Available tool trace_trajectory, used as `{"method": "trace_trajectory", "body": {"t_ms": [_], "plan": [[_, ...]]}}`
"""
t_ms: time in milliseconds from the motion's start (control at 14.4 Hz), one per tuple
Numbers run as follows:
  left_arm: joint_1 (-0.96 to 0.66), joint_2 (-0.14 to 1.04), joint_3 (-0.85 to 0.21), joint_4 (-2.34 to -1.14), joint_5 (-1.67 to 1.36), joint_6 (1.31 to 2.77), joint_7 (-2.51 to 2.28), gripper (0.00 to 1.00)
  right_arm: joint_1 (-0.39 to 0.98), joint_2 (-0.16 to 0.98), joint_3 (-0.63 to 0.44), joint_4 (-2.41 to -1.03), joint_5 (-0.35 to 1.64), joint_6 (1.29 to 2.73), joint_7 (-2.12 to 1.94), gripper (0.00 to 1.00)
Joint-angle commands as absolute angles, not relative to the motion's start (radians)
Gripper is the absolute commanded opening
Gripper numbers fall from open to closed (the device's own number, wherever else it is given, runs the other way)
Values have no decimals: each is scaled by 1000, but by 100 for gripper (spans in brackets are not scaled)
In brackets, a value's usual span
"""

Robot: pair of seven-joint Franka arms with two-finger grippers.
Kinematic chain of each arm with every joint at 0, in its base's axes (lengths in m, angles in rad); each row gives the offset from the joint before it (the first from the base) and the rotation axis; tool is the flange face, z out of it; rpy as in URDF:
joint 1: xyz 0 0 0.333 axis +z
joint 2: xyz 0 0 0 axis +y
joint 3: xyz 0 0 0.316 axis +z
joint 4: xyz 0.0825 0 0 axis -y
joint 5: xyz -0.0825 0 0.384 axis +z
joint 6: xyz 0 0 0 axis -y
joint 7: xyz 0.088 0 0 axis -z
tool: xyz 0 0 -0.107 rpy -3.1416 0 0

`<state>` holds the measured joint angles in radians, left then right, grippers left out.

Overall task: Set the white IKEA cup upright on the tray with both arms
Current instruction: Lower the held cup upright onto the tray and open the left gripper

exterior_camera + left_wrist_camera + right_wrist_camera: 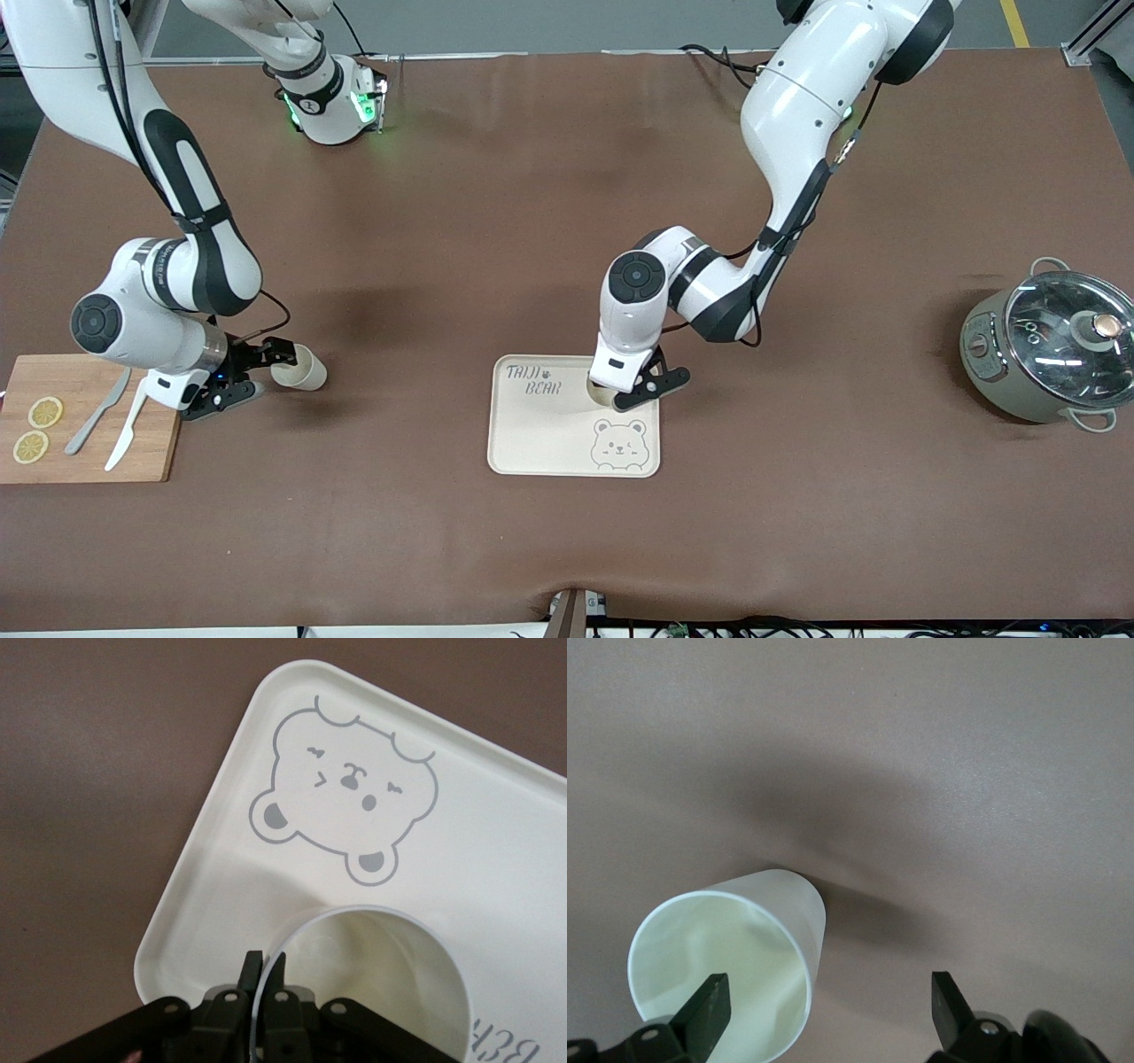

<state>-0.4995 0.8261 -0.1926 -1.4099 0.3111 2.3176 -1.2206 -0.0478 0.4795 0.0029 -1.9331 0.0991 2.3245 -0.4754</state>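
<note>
Front view: the left gripper [631,387] is pinching the rim of a white cup [601,392] standing upright on the cream tray [549,434], centre frame. At centre left, the right gripper [248,372] is hanging wide open around a second, upright cup [299,368] on the bench [496,221].

A cream tray [540,443] is showing grey "TAIJI BEAR" lettering and a grey bear drawing. Two white cups [381,983] [735,966] are gleaming pale. The brown table [567,221] is carrying a wooden cutting board [89,461] with yellow lemon slices [44,412].

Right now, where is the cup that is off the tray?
That cup stands on the table beside the cutting board, at the right arm's end, by the open right gripper.
</note>
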Motion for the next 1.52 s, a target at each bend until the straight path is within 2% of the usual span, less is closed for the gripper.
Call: {"method": "trace_trajectory", "body": {"t_ms": [0, 69, 138, 208, 415, 554, 1108, 1454], "plan": [[-514, 841, -181, -1384, 336, 2322, -1244, 2, -40, 466, 3, -1967, 98, 2359, -485, 100], [-514, 841, -181, -1385, 337, 2322, -1241, 55, -38, 466, 3, -1970, 98, 2364, -485, 100], [-514, 841, -181, -1385, 339, 2322, -1238, 72, -40, 466, 3, -1970, 98, 2364, -485, 100], [-514, 841, -181, -1385, 342, 2322, -1238, 80, -40, 466, 3, -1970, 98, 2365, -485, 100], [-514, 839, -181, -1385, 350, 2322, -1242, 82, -38, 468, 3, -1973, 98, 2375, -485, 100], [-514, 838, -178, -1387, 363, 2313, -1244, 100, -38, 466, 3, -1979, 98, 2384, -485, 100], [-514, 779, -193, -1384, 394, 2149, -1252, 100, -38, 468, 3, -1991, 98, 2410, -485, 100], [-483, 669, -201, -1385, 312, 2005, -1214, 100, -34, 468, 3, -1993, 98, 2418, -485, 100]]}}
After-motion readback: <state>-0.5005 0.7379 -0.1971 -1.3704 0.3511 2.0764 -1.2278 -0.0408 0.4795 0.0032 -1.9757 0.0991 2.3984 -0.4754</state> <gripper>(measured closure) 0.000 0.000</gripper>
